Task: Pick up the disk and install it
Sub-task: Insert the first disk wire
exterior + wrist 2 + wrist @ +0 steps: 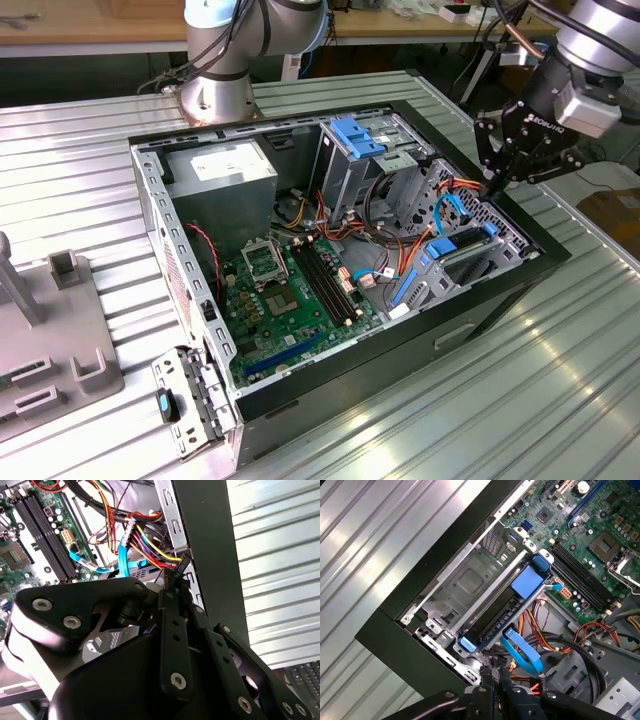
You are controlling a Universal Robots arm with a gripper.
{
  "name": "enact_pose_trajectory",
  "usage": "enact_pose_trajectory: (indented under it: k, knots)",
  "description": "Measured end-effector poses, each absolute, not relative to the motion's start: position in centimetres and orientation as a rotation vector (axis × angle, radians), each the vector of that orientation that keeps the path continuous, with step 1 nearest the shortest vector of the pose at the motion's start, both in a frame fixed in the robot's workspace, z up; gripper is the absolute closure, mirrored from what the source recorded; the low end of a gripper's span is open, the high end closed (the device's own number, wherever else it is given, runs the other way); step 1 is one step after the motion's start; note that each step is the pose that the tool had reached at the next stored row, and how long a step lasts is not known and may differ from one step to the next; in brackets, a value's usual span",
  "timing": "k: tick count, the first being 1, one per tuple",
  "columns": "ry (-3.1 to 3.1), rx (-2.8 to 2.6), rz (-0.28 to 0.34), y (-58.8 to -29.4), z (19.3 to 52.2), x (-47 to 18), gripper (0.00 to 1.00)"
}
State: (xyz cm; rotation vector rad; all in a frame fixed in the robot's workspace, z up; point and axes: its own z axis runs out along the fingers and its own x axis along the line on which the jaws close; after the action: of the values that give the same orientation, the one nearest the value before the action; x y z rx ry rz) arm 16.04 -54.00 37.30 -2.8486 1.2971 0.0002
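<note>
While the gripper (pixel 494 679) hung with fingers drawn together, holding no disk, the disk (pixel 502 607) lay just below its tips, already in the bay (pixel 465 580). Judged a cabling stage; any further push would need to clear the blue cable (pixel 521 652).

The scene is lit brightly and evenly from overhead. In the exterior view, strong glare is thrown off the ribbed metal table (pixel 560 400) at the left, where the ridges are washed almost to white; a greyer sheen is spread over the near right. The inside of the computer case (pixel 500 290) is left dimmer, with soft shadow cast by its walls across the motherboard (pixel 290 300) (detail there is kept readable). In both wrist views the table (pixel 270 555) (pixel 380 540) is overexposed. In the second wrist view the gripper (pixel 176 587) is rendered dark and underexposed, with small highlights caught on its screws.
</note>
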Motion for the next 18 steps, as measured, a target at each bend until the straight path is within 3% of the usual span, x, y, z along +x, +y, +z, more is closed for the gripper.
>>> enact_pose_trajectory:
  k: [18]
  knots:
    - [1.894, -2.489, -0.007, -54.40, 37.30, 15.52, 0.83]
